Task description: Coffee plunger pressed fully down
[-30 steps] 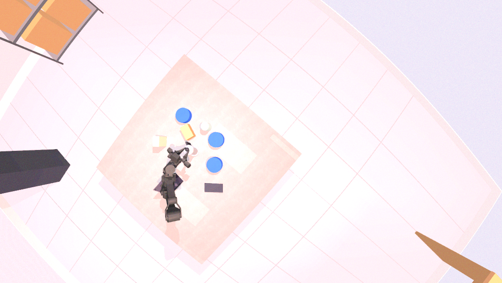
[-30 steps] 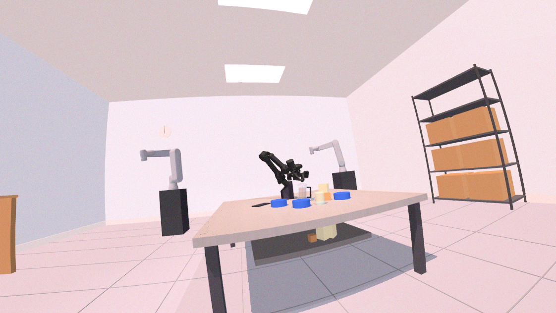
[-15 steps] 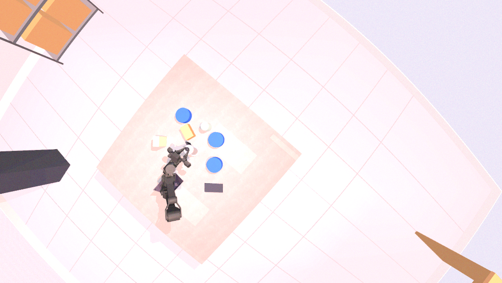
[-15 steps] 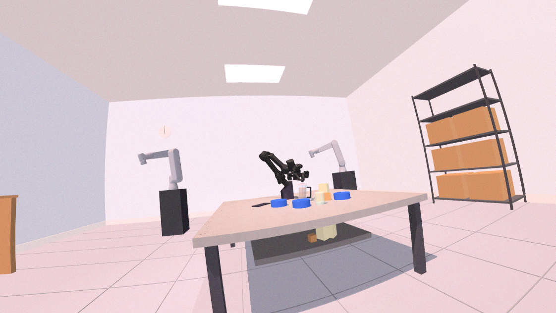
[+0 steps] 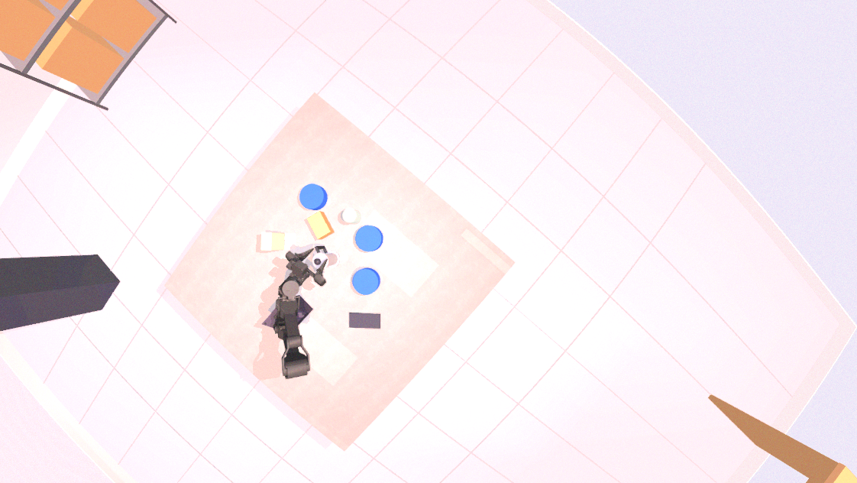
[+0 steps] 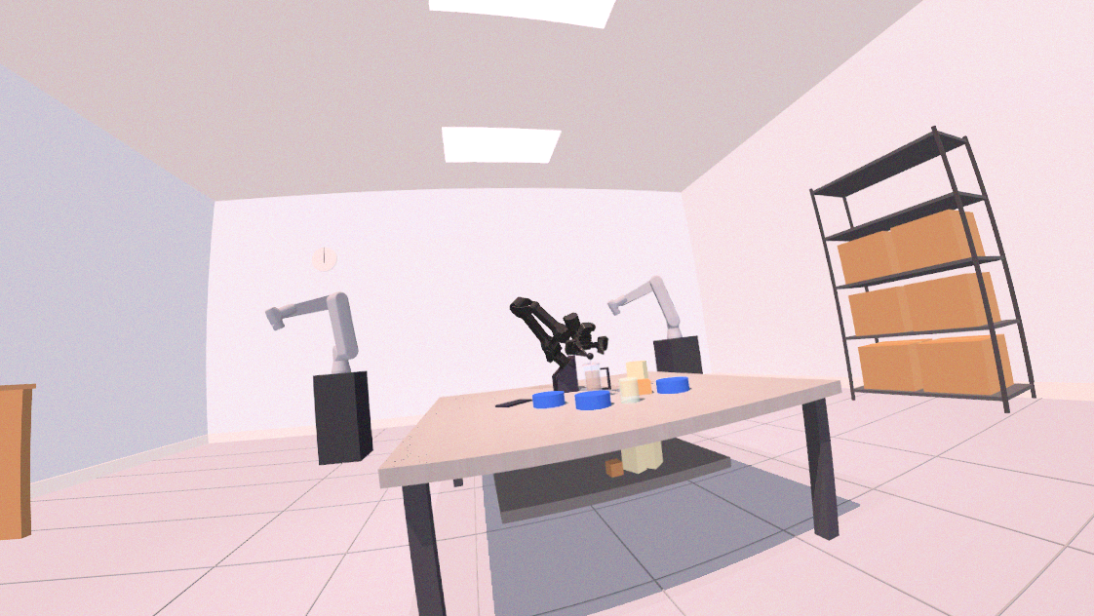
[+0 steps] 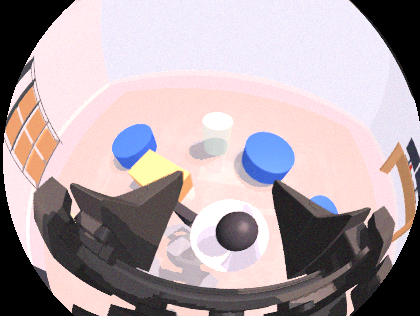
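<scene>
The coffee press (image 6: 592,378) stands upright on the table (image 6: 474,428), its black handle (image 6: 605,377) (image 7: 184,213) towards the yellow block. Its white lid (image 7: 202,225) shows beneath the round black plunger knob (image 5: 317,261) (image 6: 590,356) (image 7: 237,231). The knob sits a short way above the lid in the exterior view; the rod is hidden in the wrist view. My gripper (image 5: 320,256) (image 7: 228,178) is open over the press, one finger on each side of the knob, with a visible gap on both sides. Nothing is held.
Blue discs (image 5: 312,196) (image 5: 368,238) (image 5: 365,281) lie beyond and beside the press. A yellow-orange block (image 5: 319,225) (image 7: 157,169) and a pale cup (image 5: 348,215) (image 7: 217,135) stand nearby. A cream box (image 5: 271,241) and a dark flat slab (image 5: 364,320) are farther out.
</scene>
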Available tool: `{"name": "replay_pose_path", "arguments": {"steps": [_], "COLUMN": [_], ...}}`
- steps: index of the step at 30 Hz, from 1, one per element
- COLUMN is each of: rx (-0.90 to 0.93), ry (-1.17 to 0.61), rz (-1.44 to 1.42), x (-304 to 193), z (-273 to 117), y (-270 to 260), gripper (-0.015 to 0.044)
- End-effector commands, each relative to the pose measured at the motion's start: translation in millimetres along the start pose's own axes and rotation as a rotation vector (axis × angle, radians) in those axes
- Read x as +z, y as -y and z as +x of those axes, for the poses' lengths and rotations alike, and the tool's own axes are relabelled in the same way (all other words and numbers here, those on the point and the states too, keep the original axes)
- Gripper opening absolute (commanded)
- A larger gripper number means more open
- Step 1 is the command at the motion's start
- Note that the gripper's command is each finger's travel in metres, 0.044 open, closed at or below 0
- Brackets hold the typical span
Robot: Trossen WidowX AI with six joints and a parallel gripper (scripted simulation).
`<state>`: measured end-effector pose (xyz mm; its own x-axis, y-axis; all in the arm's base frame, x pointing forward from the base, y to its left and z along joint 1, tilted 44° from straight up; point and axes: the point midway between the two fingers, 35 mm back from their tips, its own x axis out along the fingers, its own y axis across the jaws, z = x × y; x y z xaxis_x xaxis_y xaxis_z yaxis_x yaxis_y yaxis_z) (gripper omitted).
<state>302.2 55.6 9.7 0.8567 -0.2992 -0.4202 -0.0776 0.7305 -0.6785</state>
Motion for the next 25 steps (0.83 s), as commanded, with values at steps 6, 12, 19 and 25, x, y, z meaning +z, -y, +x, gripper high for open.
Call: {"name": "replay_pose_path", "arguments": {"steps": [6, 12, 19, 25], "rx": [0.006, 0.012, 0.005, 0.005], "ry": [-0.003, -0.018, -0.015, -0.015], "rz": [0.003, 0.005, -0.001, -0.001], "x": [3, 34, 55, 54], "z": [-2, -31, -64, -64], "y": [-2, -2, 7, 7], "gripper": [0.0440, 0.0440, 0.0440, 0.0440]}}
